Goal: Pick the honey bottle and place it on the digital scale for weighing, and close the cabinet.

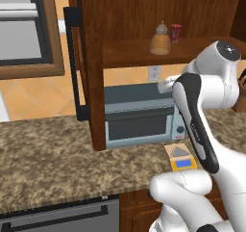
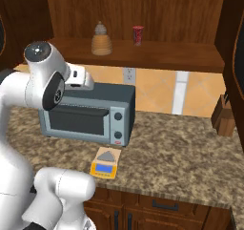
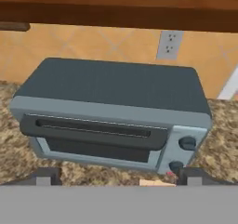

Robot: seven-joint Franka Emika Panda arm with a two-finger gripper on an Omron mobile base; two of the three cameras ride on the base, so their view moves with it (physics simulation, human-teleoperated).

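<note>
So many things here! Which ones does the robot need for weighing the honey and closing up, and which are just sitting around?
Needed for the job:
- honey bottle, on the cabinet shelf
- digital scale, on the counter in front of the toaster oven
- cabinet, doors open

Just sitting around:
- red can, on the same shelf
- toaster oven
- knife block
- wall outlet

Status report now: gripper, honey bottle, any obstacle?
Gripper open, empty, facing toaster oven. Honey bottle upright on cabinet shelf, untouched. Digital scale free. Cabinet open.

Grey toaster oven on granite counter, below wooden shelf.
</note>
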